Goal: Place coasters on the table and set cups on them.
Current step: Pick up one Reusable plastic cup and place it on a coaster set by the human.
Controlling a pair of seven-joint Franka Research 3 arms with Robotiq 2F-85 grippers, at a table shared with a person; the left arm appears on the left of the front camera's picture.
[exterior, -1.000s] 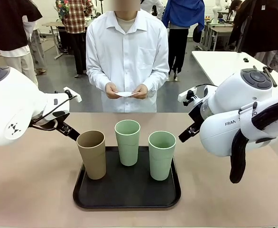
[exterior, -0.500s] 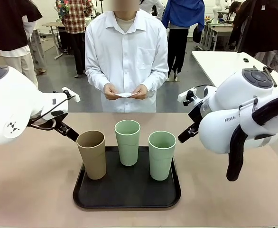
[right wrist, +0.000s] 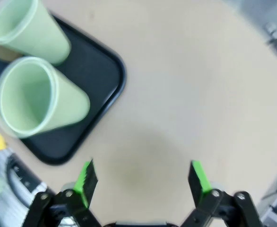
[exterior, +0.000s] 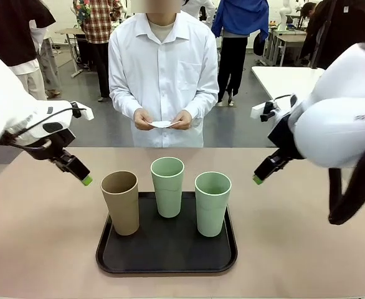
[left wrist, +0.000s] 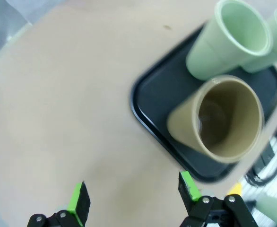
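Both pincers are wide open and hold nothing. The left pincer (left wrist: 134, 191) hangs over the bare bench (exterior: 39, 249), just beside the brown cup (exterior: 121, 202). The right pincer (right wrist: 143, 178) hangs over the bench on the other side, near the green cups (exterior: 212, 202). All three cups stand upright on the black tray (exterior: 167, 269), close to each other.

Across the bench, the person's hands (exterior: 184, 119) hold something thin and white. It is most likely the coasters (exterior: 162, 124), but it is too small to tell how many there are. None lies on the bench yet.

What could go wrong? The cups are tall, so a bump from a pincer finger could tip one over. They stand close together, so reaching for one might knock the next one. A cup moved too soon would have no coaster to sit on. The coasters look thin and light, so a cup set down off the middle might push one away or crumple it.

No words or labels can be read on the cups, the tray or the arms.
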